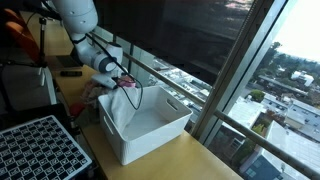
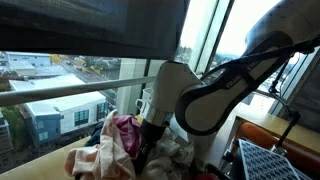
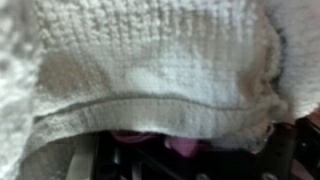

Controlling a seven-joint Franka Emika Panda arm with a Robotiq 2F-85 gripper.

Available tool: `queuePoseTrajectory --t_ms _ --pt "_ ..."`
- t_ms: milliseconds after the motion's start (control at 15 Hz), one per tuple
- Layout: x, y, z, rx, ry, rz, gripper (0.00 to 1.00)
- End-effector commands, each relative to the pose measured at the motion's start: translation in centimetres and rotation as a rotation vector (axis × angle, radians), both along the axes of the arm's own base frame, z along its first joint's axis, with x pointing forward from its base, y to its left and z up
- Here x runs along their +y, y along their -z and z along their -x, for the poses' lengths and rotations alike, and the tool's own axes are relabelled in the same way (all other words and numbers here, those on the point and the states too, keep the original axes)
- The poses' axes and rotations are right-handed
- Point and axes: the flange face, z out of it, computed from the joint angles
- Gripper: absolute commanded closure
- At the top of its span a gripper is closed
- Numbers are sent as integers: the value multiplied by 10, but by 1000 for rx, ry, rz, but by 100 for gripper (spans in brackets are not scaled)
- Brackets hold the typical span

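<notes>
My gripper (image 1: 124, 80) reaches down into a heap of cloths at the far-left corner of a white plastic basket (image 1: 165, 132). A white cloth (image 1: 117, 106) hangs over the basket's rim, with a pink cloth (image 1: 129, 85) just under the fingers. In an exterior view the gripper (image 2: 147, 143) is buried between the pink cloth (image 2: 125, 130) and a pale towel (image 2: 178, 150). A white waffle-weave towel (image 3: 150, 60) fills the wrist view, pressed close to the camera, with a strip of pink cloth (image 3: 182, 146) below it. The towel hides the jaws.
A black gridded tray (image 1: 38, 150) lies on a dark support beside the wooden counter, and also shows at the corner of an exterior view as the gridded tray (image 2: 272, 160). Tall windows with a rail (image 1: 180, 85) run right behind the basket. A beige cloth (image 2: 92, 160) lies at the heap's edge.
</notes>
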Motion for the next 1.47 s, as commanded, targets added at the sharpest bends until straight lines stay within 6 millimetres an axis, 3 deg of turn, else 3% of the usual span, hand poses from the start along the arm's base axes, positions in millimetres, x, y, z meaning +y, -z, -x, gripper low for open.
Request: queuePoseTrajectory --t_ms 0,200,333,533,933,1400 --pt "23 13 6 40 -12 -11 82" --pt "30 -5 6 20 -16 -9 100" --pt "35 -25 9 -1 -21 -6 96" --pt "43 -59 14 -42 -31 -4 99" --pt "38 -153 18 -147 -20 -15 99" --pt "12 -263 28 -266 18 -13 99"
